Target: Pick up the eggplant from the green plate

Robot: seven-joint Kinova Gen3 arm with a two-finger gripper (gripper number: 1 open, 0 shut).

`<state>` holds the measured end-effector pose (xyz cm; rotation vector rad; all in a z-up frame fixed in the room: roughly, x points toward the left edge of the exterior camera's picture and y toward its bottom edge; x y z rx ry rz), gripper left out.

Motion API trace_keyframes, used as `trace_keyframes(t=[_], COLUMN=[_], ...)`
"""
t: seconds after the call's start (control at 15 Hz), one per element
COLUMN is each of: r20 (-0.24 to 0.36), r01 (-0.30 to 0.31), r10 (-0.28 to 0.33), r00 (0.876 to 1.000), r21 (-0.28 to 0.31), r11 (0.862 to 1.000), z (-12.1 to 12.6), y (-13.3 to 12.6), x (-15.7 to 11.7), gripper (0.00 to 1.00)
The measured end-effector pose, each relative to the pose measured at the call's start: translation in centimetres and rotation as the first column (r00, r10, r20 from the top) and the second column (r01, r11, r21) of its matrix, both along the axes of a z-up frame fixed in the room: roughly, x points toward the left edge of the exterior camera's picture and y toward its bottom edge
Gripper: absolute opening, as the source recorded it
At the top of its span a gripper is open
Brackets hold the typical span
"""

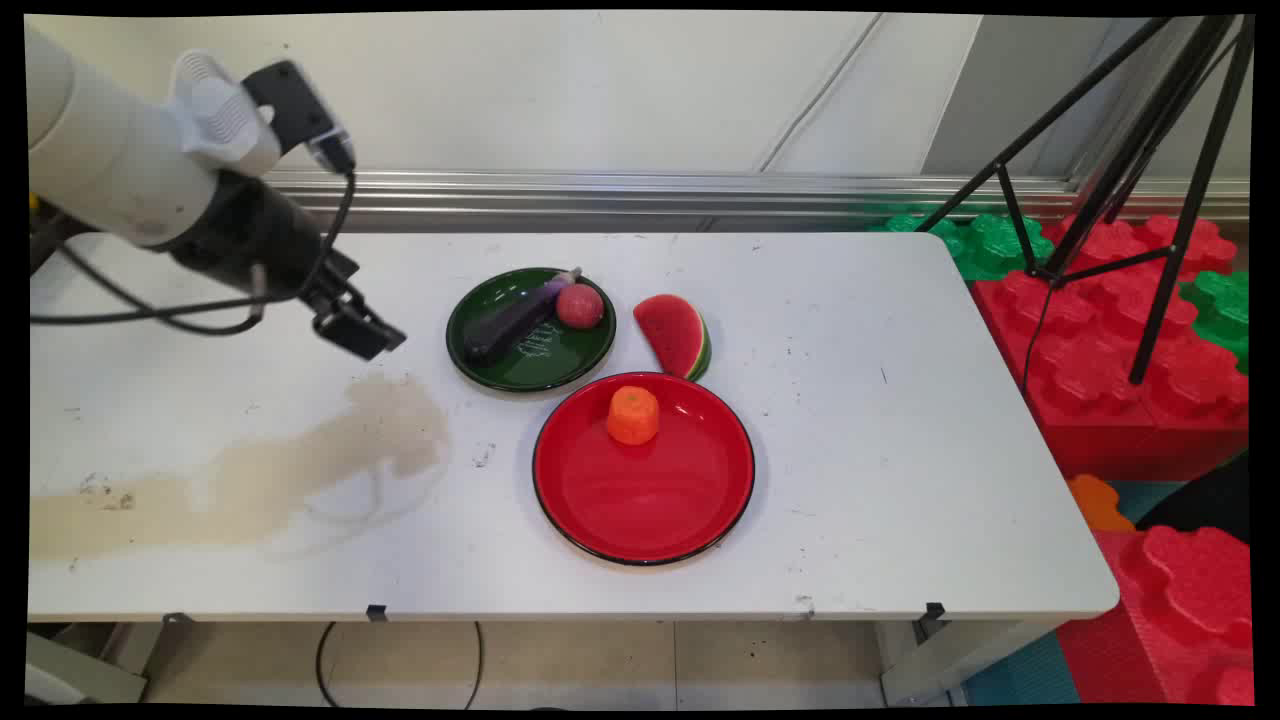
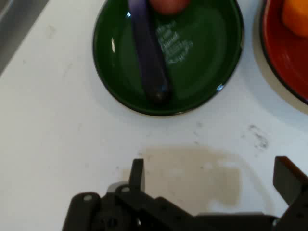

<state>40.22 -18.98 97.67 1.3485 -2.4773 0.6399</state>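
Black and empty, the gripper (image 1: 362, 333) hangs above the white table (image 1: 900, 480) with its two fingers spread apart, just left of the one green plate (image 1: 480, 345). That plate holds one purple eggplant (image 1: 510, 322) and one small red fruit (image 1: 580, 305). One red plate (image 1: 640, 510) nearer the front carries one orange piece (image 1: 633, 415). One watermelon slice (image 1: 675, 335) lies between the plates' right sides, on the table.

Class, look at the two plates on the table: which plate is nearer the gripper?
The green plate, holding the purple eggplant and a small red fruit. It lies just past the open gripper; the red plate with the orange piece lies farther off.
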Motion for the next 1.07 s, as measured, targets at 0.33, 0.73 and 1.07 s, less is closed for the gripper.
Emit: trace_keyframes(t=[0.33,0.73,1.07], r20=[0.024,0.054,0.073], r01=[-0.056,-0.116,-0.138], r10=[0.057,0.116,0.135], r00=[0.998,0.992,0.988], r21=[-0.031,-0.003,0.035], r11=[0.998,0.993,0.99], z=[-0.6,-3.8,-7.7], y=[-4.6,-10.8,-15.7], x=[0.0,-0.5,-1.2], gripper=[1.0,1.0,1.0])
